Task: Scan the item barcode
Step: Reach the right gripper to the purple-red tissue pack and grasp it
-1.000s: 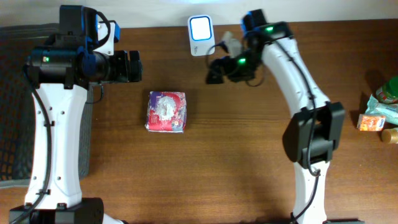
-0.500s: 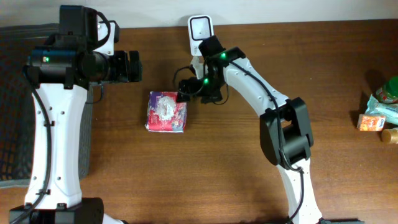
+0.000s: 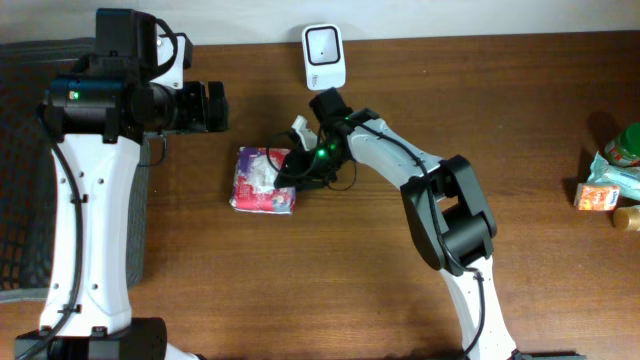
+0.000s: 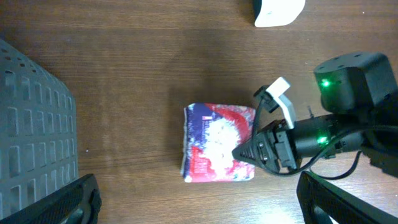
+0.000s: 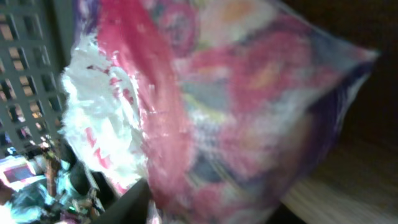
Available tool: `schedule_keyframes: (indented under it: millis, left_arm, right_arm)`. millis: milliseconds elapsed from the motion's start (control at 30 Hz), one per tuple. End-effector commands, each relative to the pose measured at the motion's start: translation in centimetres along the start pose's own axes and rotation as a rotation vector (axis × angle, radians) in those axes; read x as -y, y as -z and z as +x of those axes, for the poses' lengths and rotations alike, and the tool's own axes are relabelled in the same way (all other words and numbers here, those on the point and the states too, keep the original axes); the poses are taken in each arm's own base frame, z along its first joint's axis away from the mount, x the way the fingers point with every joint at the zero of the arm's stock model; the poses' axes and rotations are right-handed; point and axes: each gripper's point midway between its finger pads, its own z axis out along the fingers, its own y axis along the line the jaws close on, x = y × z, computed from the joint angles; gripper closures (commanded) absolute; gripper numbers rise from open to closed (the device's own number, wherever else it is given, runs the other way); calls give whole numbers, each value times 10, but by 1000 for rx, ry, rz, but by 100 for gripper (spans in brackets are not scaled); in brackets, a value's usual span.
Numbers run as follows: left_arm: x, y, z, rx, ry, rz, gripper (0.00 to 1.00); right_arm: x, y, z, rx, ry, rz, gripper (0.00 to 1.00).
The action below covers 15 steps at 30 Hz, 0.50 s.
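The item is a pink, white and blue soft packet [image 3: 262, 180] lying left of centre on the wooden table. My right gripper [image 3: 288, 168] reaches in from the right and is closing on the packet's right edge [image 4: 217, 143]. In the right wrist view the blurred packet [image 5: 236, 106] fills the frame, with one dark finger [image 5: 121, 205] pressed against it; the other finger is hidden. The white barcode scanner [image 3: 324, 45] stands at the table's back edge. My left gripper [image 3: 215, 106] hovers open above and left of the packet, with nothing between its fingers [image 4: 68, 199].
A grey mesh basket [image 3: 15, 150] lies along the table's left side, also visible as the basket [image 4: 31, 106] in the left wrist view. Several small grocery items [image 3: 610, 180] sit at the far right edge.
My right arm swung from beside the scanner down and left to the packet, and its jaws began closing on the right edge. The packet shifted slightly left. The left arm stayed still.
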Motion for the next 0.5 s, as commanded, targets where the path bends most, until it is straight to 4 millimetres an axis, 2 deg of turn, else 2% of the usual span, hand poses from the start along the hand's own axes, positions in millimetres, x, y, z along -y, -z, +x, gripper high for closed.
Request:
schedule_keyframes:
  millis: [0,100,200,267,333,400,467]
  left_arm:
    - [2,7,-1,18,-9,10,1]
    - [2,7,-1,17,-9,10,1]
    - [2,7,-1,17,-9,10,1]
    - [1,7,-1,18,-9,10,1]
    - [2,7,-1,18,-9,10,1]
    - [2,7,-1,18,-9,10,1]
    - [1,7,-1,18,-9,10,1]
  right_arm:
    - [-4,-6,4,-17,-6,-16,71]
    - [-5,-6,4,-18,-7,-20,78]
    - [-5,-6,5,-18,-5,-19,96]
    - [-8,7,1,-7,-18,-15,96]
    - [-7,37,-6,31,-41,55,96]
    - [6,86,-12,92,-55,266,96]
    - [21,131,-8,134,-86,496,96]
